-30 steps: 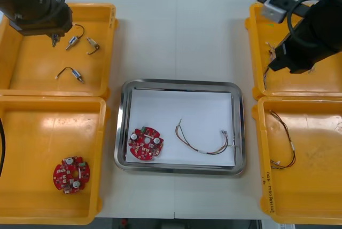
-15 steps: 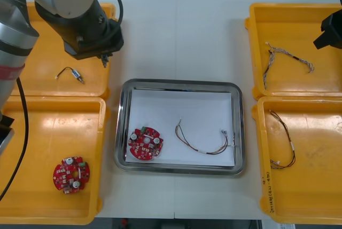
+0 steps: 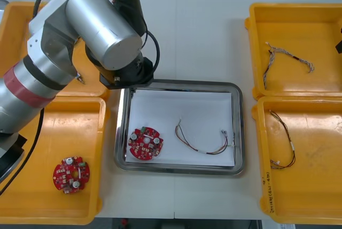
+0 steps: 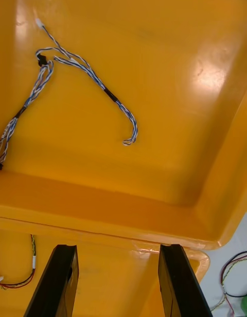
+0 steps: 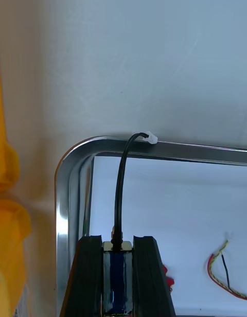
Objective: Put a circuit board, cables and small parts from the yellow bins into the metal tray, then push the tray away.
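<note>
Our left end effector point(image 5: 117, 241) grips a small part point(image 5: 117, 276) over the tray's point(image 5: 64, 204) far-left corner; the right end effector point(image 4: 117, 250) hangs wide. Next we lower and release.

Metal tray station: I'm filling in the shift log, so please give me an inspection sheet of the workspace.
Surface: light table with a seam down its middle.
Job's things: metal tray holds a red circuit board and a red and yellow cable.
Clutter: nothing seen.
Grippers: left gripper shut on a small metal part over the tray's corner; right gripper open over a yellow bin.
Cables: twisted blue and white cable in that bin.
Surroundings: dark floor with a white cord and black objects beyond the table's far edge.
</note>
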Available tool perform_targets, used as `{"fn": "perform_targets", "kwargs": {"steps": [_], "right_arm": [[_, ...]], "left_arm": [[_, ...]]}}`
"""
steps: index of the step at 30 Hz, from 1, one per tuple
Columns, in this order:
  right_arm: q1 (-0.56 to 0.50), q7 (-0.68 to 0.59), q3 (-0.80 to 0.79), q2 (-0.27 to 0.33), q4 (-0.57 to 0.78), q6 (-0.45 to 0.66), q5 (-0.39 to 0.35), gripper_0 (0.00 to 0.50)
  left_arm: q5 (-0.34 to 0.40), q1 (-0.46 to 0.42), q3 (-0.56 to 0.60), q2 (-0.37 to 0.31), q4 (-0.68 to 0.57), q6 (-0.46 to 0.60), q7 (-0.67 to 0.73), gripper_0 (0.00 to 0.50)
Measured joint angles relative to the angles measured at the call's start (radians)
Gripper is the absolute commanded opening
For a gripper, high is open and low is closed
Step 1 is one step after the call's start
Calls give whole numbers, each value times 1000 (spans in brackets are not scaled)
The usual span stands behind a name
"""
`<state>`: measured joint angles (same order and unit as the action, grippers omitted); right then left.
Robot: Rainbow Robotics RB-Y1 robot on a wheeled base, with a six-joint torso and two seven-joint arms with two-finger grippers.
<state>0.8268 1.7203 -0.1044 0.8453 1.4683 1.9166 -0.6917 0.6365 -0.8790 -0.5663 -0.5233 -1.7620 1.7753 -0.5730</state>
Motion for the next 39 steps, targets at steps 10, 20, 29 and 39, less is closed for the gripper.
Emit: {"fn": "perform_targets", "kwargs": {"steps": [10,20,29,39], "right_arm": [[88,77,-2,0,-183,-36,0,448],[195,158,16,-20,-333,-151,18,449],[244,263,73,-37,-459,-264,40,450],[295,340,73,-102,-638,-410,83,448]], "left_arm": [[-84,45,-87,7,-1,-59,36,1],[-152,74,-162,7,6,-151,37,2],[-166,75,-180,7,21,-178,51,35],[-172,75,-180,8,30,-185,102,468]]}}
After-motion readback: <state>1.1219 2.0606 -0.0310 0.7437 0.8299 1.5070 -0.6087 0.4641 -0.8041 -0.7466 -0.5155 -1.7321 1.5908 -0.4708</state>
